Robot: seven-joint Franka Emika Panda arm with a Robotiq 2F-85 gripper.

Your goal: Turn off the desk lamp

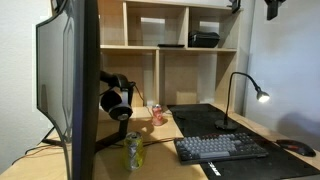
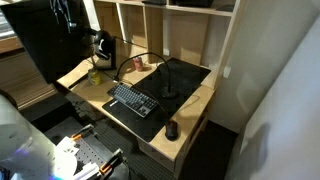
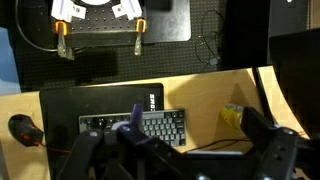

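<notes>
The desk lamp (image 1: 232, 96) is a slim black gooseneck standing at the back of the dark desk mat. Its stem arches over to a small head (image 1: 262, 96) that glows bright white. In an exterior view it shows as a thin dark arch (image 2: 163, 86) over the mat. My gripper (image 3: 180, 160) is open and empty, its two dark fingers spread wide along the bottom of the wrist view. It is high above the desk, looking down on the keyboard. A dark part of it hangs at the top edge (image 1: 272, 8), well above the lamp head. I cannot make out the lamp in the wrist view.
A keyboard (image 1: 220, 148) lies on the mat with a mouse (image 1: 296, 147) beside it. A large monitor (image 1: 70, 80), black headphones on a stand (image 1: 116, 97), a red can (image 1: 158, 114) and a yellow can (image 1: 133, 152) stand to the side. Shelves (image 1: 180, 45) rise behind.
</notes>
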